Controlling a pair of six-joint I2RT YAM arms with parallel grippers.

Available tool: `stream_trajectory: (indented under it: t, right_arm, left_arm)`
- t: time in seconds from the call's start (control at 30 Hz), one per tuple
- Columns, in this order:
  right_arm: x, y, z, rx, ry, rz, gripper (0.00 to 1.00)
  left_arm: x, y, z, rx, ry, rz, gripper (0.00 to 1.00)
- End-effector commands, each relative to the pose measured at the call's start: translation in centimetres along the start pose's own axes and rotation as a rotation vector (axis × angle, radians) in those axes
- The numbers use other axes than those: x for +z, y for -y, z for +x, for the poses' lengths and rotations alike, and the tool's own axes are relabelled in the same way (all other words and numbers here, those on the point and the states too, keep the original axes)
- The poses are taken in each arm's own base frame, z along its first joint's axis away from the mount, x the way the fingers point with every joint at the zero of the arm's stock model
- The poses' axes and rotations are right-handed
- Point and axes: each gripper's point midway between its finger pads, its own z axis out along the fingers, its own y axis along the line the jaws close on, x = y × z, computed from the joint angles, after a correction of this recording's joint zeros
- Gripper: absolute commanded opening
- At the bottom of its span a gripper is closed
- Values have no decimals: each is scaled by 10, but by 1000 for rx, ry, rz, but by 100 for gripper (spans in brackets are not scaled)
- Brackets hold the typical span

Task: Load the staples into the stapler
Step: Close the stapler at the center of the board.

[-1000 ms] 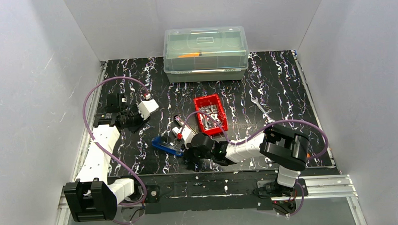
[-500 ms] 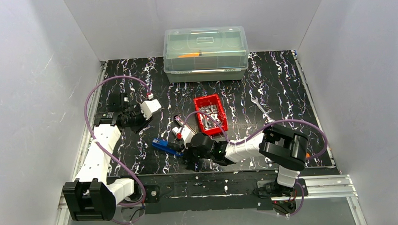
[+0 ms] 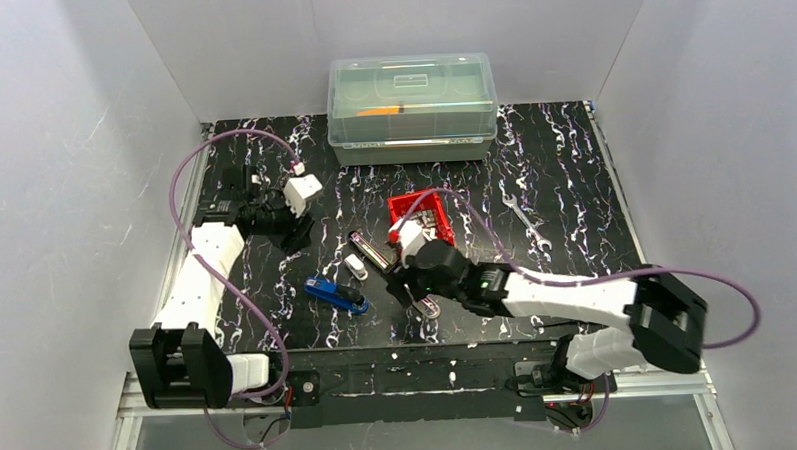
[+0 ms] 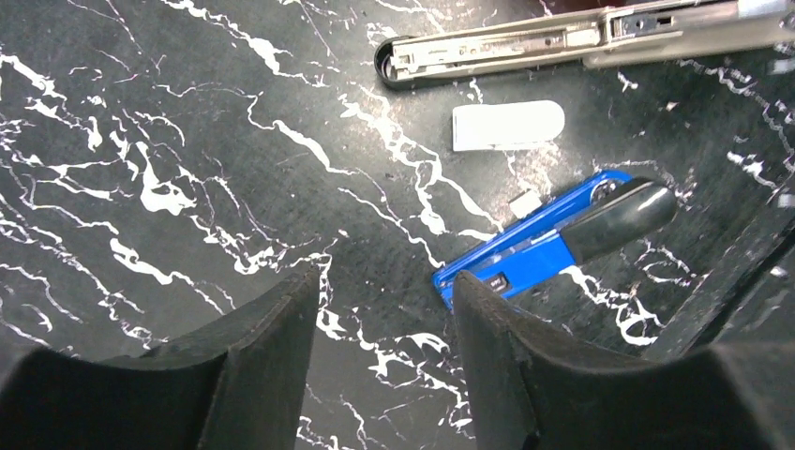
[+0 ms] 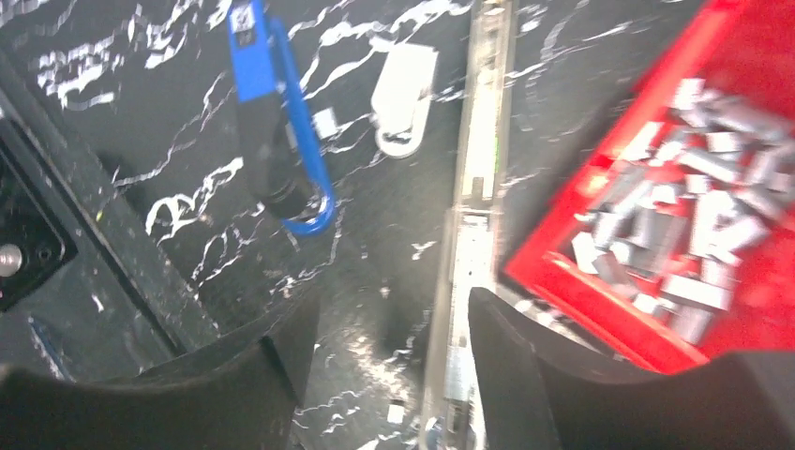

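Early stage, nothing loaded. The stapler (image 5: 480,159) lies opened flat on the desk (image 4: 141,112), running down the middle of the right wrist view. Its rail looks bare where visible, though the lower end is blurred. The staples (image 5: 684,225) sit heaped in the red tray (image 5: 581,300) at right of that view, just beside the rail.

The right pincer (image 5: 389,319) hangs over the rail's near end, spread apart and carrying nothing. The left pincer (image 4: 384,309) is also spread and empty, above bare desk at lower centre, with the blue tool (image 4: 553,244) to its right.

Left to do, I'd say: grab a strip, seat it in the rail, close the stapler.
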Motion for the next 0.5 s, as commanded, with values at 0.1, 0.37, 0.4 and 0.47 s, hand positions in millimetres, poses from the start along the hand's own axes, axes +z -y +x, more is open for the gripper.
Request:
stream_trajectory:
  t: [0.1,0.37,0.4,0.47]
  right_arm:
    - [-28,45,53,58,-140,167,71]
    - [-26,57,68,29,-212,232,71]
    - [-28,58,67,31,-206,231,71]
    - [-28,58,65,36,-197,222,71]
  left_arm:
    - [17,-4,-27,8,56,150,57]
    - [50,-20,-47,440,130,350,66]
    - [54,-21,-49,492,144,386,67]
    - [65,-22,-53,586,160,440,69]
